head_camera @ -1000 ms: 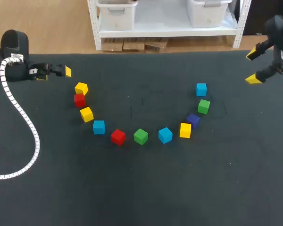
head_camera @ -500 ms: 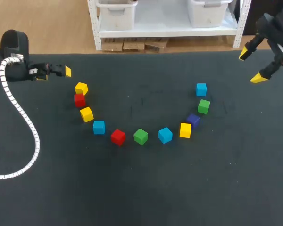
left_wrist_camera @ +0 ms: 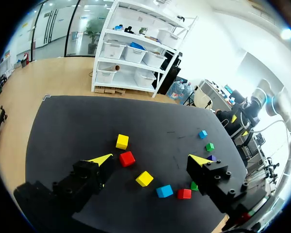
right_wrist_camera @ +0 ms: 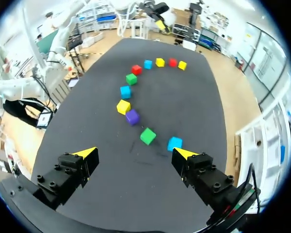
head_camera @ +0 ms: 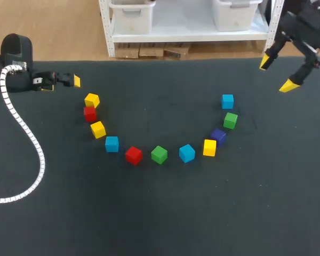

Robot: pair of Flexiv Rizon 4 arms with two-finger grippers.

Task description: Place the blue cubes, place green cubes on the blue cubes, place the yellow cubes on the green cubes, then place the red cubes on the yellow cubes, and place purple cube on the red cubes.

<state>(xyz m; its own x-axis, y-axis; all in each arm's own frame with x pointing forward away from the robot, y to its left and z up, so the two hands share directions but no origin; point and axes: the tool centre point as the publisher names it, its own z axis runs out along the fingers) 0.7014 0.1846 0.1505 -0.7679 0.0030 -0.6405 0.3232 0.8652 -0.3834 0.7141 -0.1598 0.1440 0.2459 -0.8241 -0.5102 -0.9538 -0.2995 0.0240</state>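
Looking down from high behind on the whole cube arc (head_camera: 159,154). Closer, facing across it from beside its left end; along it from beyond its right end. Arc shared throughout.

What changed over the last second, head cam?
Right gripper shifted slightly toward the table's middle along the far edge, turning as it went, fingers open and empty throughout. Nothing was grasped or released. Left gripper and the cubes stayed put.

furniture: table (head_camera: 160,213) | surface: black, matte | light: even, faint shadows
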